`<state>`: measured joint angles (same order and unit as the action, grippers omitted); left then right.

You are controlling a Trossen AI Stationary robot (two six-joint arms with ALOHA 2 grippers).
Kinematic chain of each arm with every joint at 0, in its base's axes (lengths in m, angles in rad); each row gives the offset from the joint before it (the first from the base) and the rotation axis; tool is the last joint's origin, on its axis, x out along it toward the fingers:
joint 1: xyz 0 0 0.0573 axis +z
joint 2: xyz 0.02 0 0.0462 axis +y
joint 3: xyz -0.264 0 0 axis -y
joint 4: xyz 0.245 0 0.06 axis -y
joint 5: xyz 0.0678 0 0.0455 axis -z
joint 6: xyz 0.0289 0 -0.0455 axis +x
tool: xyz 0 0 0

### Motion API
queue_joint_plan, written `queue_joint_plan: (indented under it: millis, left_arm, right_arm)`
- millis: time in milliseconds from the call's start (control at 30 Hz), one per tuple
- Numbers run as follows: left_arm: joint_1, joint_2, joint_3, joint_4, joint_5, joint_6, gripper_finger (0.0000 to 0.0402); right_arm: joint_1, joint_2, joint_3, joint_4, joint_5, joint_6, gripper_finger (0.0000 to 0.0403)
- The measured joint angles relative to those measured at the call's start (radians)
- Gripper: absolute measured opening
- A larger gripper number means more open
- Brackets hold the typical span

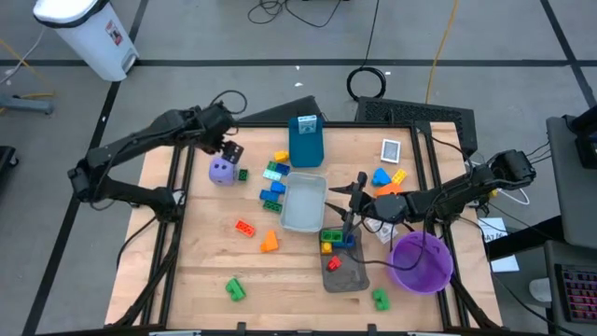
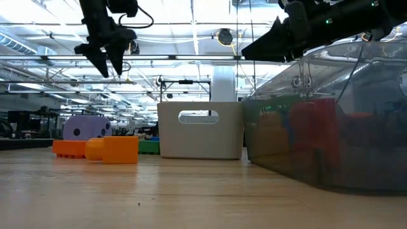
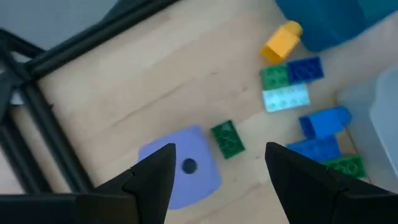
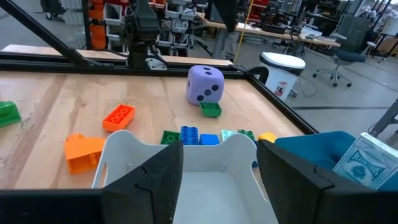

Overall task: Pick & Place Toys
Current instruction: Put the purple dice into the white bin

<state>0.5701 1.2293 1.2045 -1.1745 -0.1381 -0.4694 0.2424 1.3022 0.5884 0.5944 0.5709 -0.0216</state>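
On the far left part of the wooden bench (image 1: pixel 205 271), the left gripper (image 1: pixel 227 149) hung in the air above the purple dotted plastic die (image 1: pixel 221 171). Its two dark fingers (image 3: pixel 152 180) were spread apart and held nothing. In the left wrist view the die sat between and below these fingers, and a small green plastic brick (image 3: pixel 227 138) lay just beside it. A red-orange flat brick (image 1: pixel 244 227) and an orange angled brick (image 1: pixel 270 242) lay nearer the front, and a green brick (image 1: pixel 234 289) lay alone close to the front edge.

Towards the middle, a group of blue, green, light blue and yellow bricks (image 1: pixel 274 177) lay between the die and the pale grey rectangular plastic tray (image 1: pixel 304 201). A tall teal plastic box (image 1: pixel 306 142) stood behind this tray. A second, darker grey tray (image 1: pixel 343 271) lay nearer the front, with a red brick (image 1: pixel 335 265) inside it and a few yellow, green and blue bricks (image 1: pixel 331 241) at its far end.

The right gripper (image 1: pixel 347 198) hovered at the right edge of the pale tray. Its fingers (image 4: pixel 158 180) were also spread, with nothing between them. A blue brick (image 1: pixel 381 176), a yellow brick (image 1: pixel 398 175) and an orange piece (image 1: pixel 387 189) lay behind the right arm. The purple round plastic bowl (image 1: pixel 422 263) stood at the front right, with one more green brick (image 1: pixel 381 299) near it.
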Motion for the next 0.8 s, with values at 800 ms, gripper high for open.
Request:
queue_joint_plan:
  millis: [800]
  left_arm:
    - [0.186,0.001,-0.037,-0.105,-0.005,-0.105,0.0383]
  right_arm:
    - [0.01,0.0,0.0,0.029,-0.184,0.312,0.0196]
